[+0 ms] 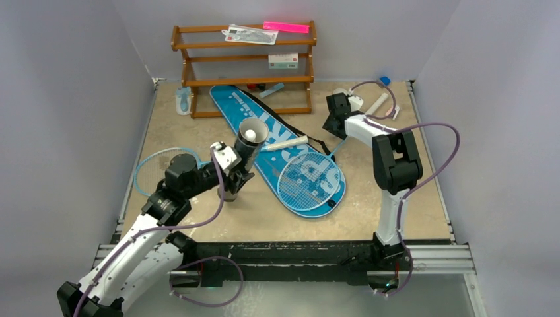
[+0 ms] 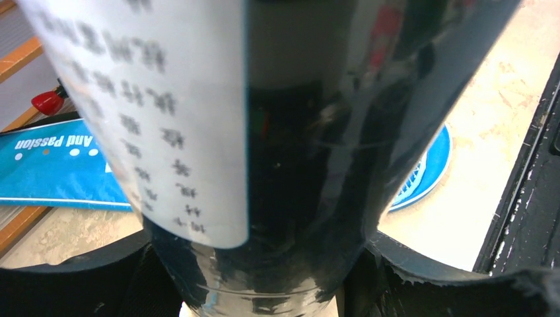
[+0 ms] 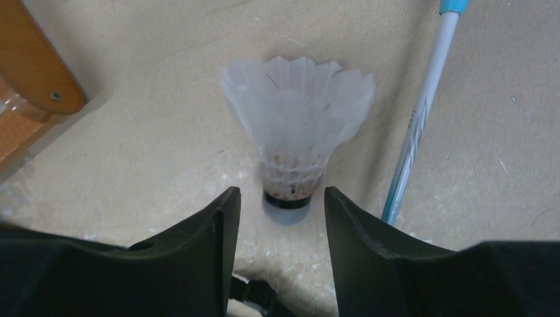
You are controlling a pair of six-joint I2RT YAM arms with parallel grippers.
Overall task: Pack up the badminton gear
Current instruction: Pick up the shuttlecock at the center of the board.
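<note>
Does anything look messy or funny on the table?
Yes, the gear is scattered. One racket lies on top of the blue bag, not inside it. Another racket sits on the table at the left. A shuttlecock lies loose before the open right gripper. The left gripper holds the black tube tilted.

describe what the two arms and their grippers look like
The left arm and right arm are white shells with black joint blocks, a purple cable looping along each. The left gripper and right gripper have thick matte-black fingers tapering to blunt tips. No large markings are visible.
</note>
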